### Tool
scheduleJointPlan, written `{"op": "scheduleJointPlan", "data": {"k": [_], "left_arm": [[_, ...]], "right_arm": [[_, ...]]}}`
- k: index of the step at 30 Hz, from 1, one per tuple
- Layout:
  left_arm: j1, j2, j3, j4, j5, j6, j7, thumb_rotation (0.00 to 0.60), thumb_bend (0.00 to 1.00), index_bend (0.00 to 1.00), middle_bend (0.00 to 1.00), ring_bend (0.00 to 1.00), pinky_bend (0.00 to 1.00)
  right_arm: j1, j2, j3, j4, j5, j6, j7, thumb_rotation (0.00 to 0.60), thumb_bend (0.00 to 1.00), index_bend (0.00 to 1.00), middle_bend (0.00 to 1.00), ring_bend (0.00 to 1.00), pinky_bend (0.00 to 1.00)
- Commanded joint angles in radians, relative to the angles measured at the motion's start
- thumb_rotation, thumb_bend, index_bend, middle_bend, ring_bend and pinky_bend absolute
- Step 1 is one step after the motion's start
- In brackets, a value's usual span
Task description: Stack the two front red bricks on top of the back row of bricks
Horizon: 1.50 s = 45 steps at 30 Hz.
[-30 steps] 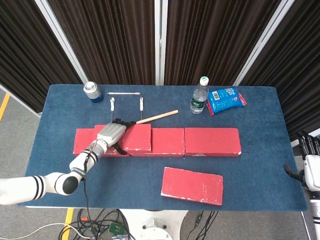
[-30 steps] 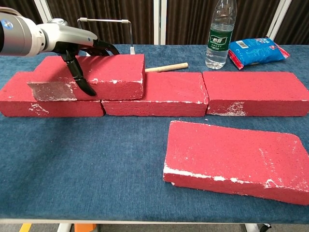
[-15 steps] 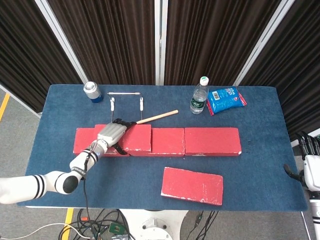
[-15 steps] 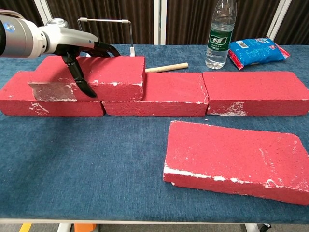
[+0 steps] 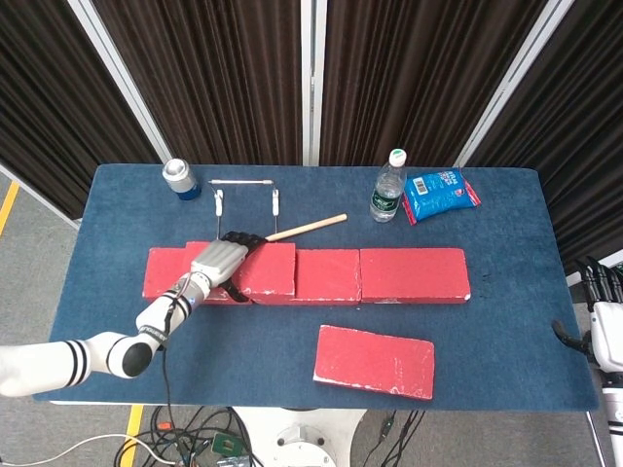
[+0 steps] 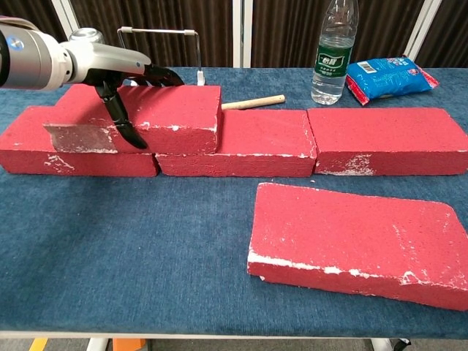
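Stacked brick (image 6: 150, 115) has slid a touch rightward since the earlier frames, its right end now slightly further over the middle brick of the back row (image 6: 234, 142); left hand (image 5: 220, 259) barely shifted with it. Left hand grips this brick across its width, thumb down the front face, other fingers (image 6: 157, 75) hooked over the back edge. Brick sits on the seam between the left and middle bricks of the row, roughly parallel, front edge set back a bit. Second front brick (image 5: 375, 361) lies flat on the tabletop (image 5: 506, 321) near the front edge, slightly skewed, apart from the row, untouched. Right hand (image 5: 605, 326) is parked off the tabletop's right edge, holding nothing, fingers apart.

Step in hand looks like final seating of the first brick. To do it well: square its long edge with the row, make sure it rests flat with no rocking, then spread the fingers straight off without dragging it. Leave enough room on the right part of the row for the second brick.
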Motion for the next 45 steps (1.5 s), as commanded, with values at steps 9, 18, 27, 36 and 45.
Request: {"op": "scheduleJointPlan", "data": {"k": [9,18,27,36,45], "left_arm": [[0.017,0.014,-0.015,-0.014,0.044,0.004,-0.042,0.600,0.00,0.04,0.00,0.00,0.00],[0.027,0.007,-0.019,-0.021,0.066,0.016,-0.056,0.600,0.00,0.02,0.00,0.00,0.00],[0.035,-0.025,-0.043,-0.043,0.116,0.054,-0.070,0.600,0.00,0.01,0.00,0.00,0.00],[0.023,-0.095,-0.056,-0.013,0.092,0.085,-0.046,0.600,0.00,0.01,0.00,0.00,0.00],[0.009,-0.137,-0.064,0.005,0.041,0.127,0.012,0.600,0.00,0.01,0.00,0.00,0.00]], "right_arm": [[-0.001,-0.001,0.001,-0.004,-0.004,0.008,-0.006,0.600,0.19,0.00,0.00,0.00,0.00],[-0.001,0.000,0.001,-0.003,-0.001,0.005,-0.007,0.600,0.19,0.00,0.00,0.00,0.00],[-0.002,0.001,0.002,-0.003,-0.001,0.006,-0.006,0.600,0.19,0.00,0.00,0.00,0.00],[-0.001,-0.003,0.002,0.009,0.006,-0.001,0.003,0.600,0.19,0.00,0.00,0.00,0.00],[-0.003,-0.005,0.002,0.021,0.011,-0.006,0.016,0.600,0.19,0.00,0.00,0.00,0.00]]}}
